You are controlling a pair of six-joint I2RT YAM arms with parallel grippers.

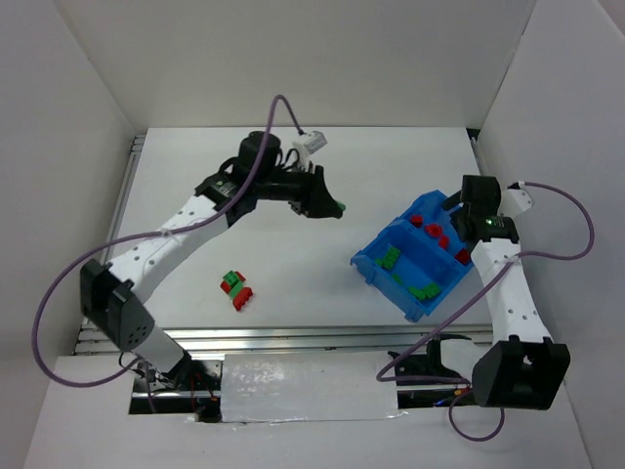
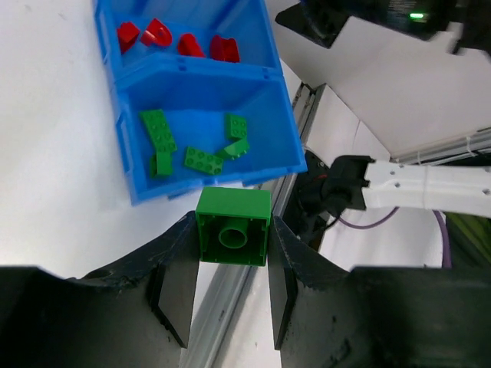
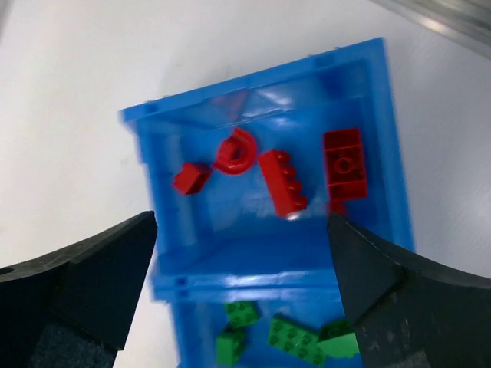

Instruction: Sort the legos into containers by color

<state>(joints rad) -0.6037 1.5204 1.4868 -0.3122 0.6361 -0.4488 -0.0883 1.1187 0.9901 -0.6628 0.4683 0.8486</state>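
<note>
— What are your fingers doing?
— Your left gripper (image 2: 230,257) clamps a square green plastic brick (image 2: 233,226). Your right gripper (image 3: 242,224) gapes open above red plastic bricks (image 3: 281,182) in the blue plastic bin (image 1: 369,266), near the worktop's (image 1: 312,288) right edge.

One blue bin (image 2: 192,184) with two compartments is seen. Four red legos (image 2: 190,44) are counted in one compartment and five green legos (image 2: 203,159) in the other. One further green brick (image 2: 233,226) is counted outside it. A mixed cluster (image 1: 237,290) on the table (image 1: 371,176) cannot be counted.
</note>
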